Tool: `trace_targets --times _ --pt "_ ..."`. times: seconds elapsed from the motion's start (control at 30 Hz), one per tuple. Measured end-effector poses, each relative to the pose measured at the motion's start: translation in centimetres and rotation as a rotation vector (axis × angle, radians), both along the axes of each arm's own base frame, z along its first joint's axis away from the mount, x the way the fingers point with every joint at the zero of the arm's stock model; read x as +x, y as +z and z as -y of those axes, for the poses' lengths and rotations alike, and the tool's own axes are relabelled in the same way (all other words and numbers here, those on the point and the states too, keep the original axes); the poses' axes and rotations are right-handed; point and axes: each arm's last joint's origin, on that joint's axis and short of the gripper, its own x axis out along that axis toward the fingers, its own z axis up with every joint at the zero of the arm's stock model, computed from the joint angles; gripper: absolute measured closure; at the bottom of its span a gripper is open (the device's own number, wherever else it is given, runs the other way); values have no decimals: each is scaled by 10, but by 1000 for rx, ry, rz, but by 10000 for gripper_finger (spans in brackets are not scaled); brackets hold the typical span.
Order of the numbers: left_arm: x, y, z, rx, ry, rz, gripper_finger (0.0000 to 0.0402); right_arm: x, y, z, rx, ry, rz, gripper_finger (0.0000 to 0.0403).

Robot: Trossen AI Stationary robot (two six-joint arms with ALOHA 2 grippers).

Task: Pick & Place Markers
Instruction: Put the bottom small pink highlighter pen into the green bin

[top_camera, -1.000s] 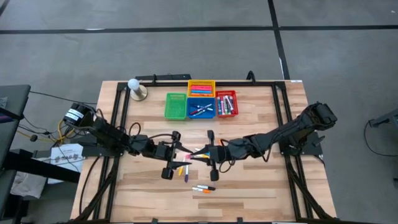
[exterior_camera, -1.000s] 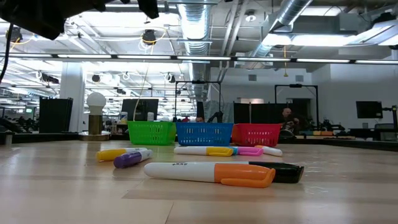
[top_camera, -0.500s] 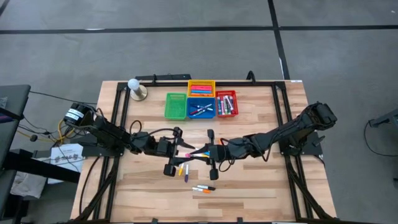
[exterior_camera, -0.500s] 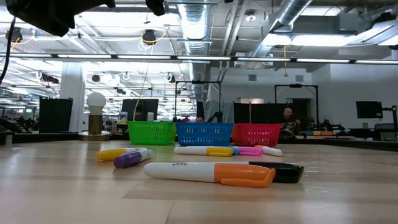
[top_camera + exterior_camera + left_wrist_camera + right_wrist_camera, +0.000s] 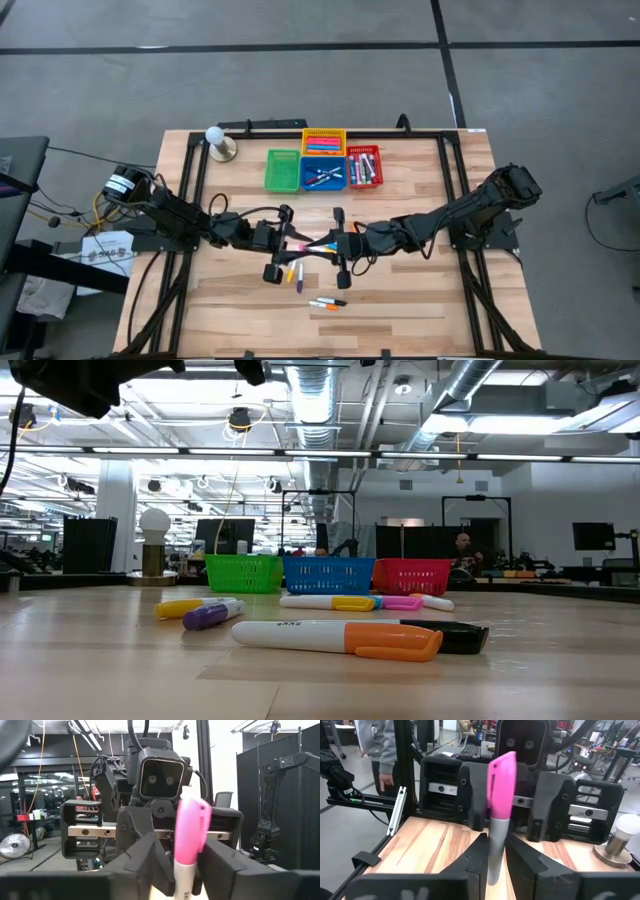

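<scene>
- High view: at table centre the pink marker (image 5: 303, 247) is flanked by the left gripper (image 5: 283, 245) at its 9 o'clock and the right gripper (image 5: 328, 248) at 3 o'clock, seemingly for a handover.
- Low view: loose markers (image 5: 340, 638) are left lying flat.
- Left wrist view: the pink marker (image 5: 189, 835) is seen upright.
- Right wrist view: its barrel is clamped by the right fingers (image 5: 472, 862); the left fingers (image 5: 470, 800) are spread clear.
</scene>
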Motion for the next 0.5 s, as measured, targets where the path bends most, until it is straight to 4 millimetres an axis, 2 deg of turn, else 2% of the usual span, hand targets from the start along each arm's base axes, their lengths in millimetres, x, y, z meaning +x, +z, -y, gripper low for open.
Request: trace_targets --times 0.2,0.37,0.5 --pt "0 0 0 -1 2 0 356 1 -1 2 -27 -2 -8 340" --pt "1 -1 -1 1 10 -11 356 0 -3 3 -68 -22 -24 324" --pt "1 -1 -2 6 60 -17 345 0 -4 4 -106 -60 -36 292"
